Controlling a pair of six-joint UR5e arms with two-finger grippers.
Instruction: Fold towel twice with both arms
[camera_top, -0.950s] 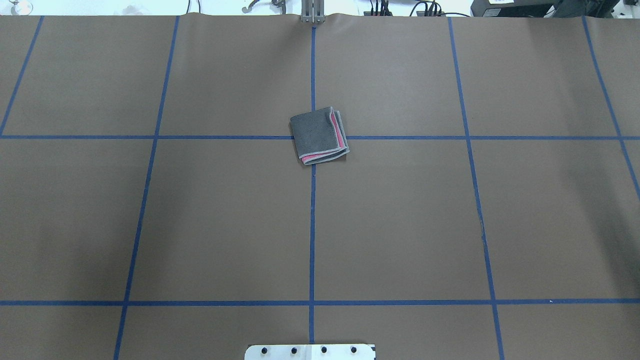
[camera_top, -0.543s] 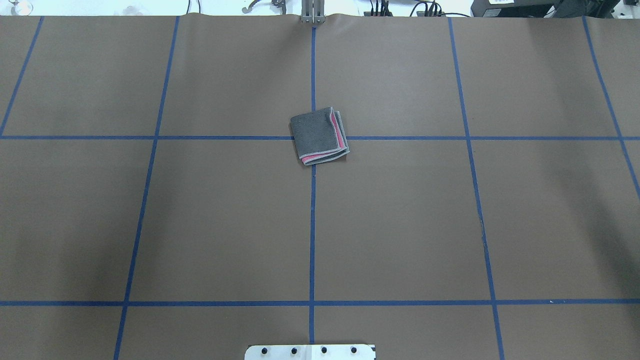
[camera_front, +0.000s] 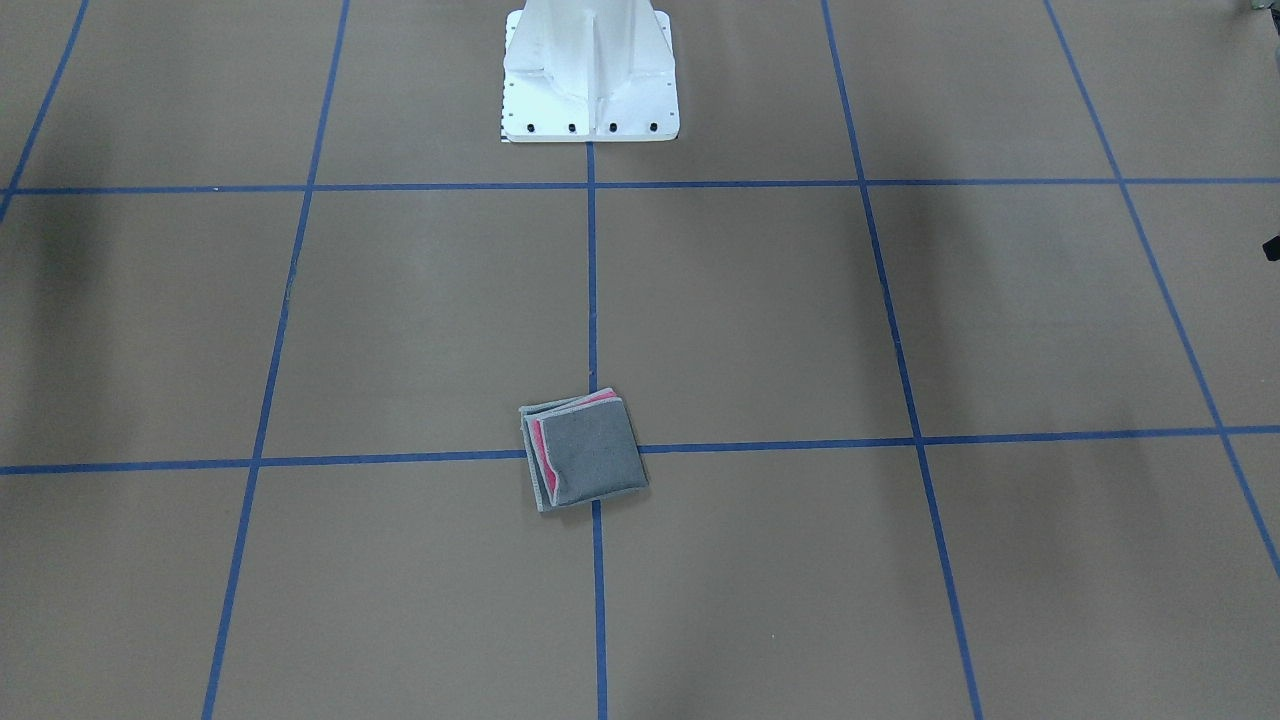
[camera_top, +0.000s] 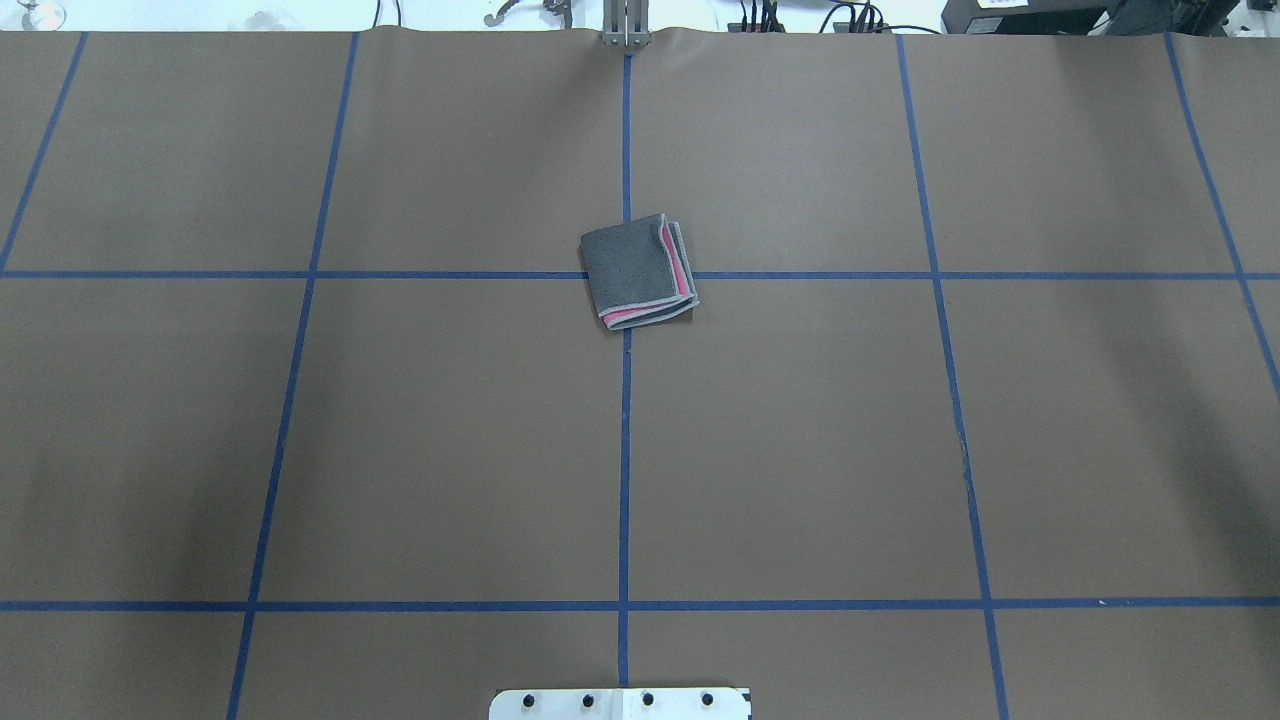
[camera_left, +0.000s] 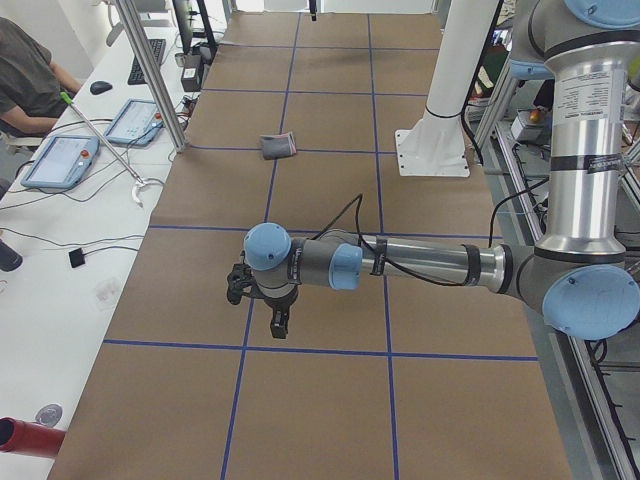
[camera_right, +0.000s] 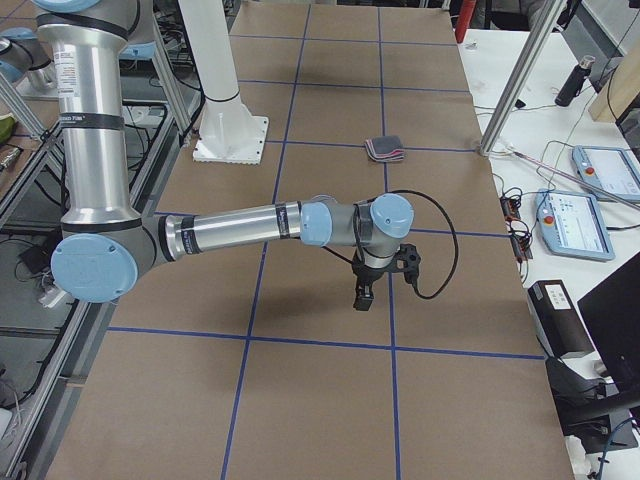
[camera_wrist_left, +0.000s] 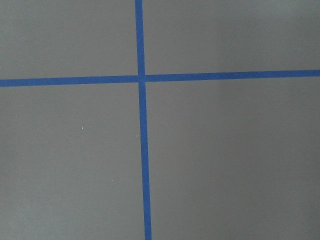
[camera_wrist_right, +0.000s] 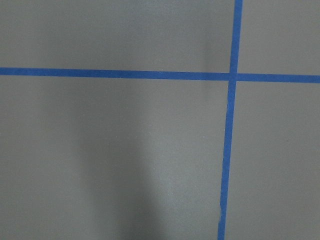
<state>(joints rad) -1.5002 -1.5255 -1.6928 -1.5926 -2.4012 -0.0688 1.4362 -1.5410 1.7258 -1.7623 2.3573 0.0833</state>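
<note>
Grey left arm (camera_left: 430, 265) outstretched — hand (camera_left: 278, 325) pointing down.

Bare table (camera_top: 800, 450) surrounds the towel (camera_top: 632, 268), seemingly all sides; pedestal (camera_front: 588, 70) well apart

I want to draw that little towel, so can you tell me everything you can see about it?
The towel is a small fuzzy cloth folded into a square stack of layers. Its top is grey with a light grey stitched edge, and bright pink peeks out along two sides. It lies flat, slightly turned, on the brown table, covering a crossing of blue tape lines. Only the table touches it.
</note>
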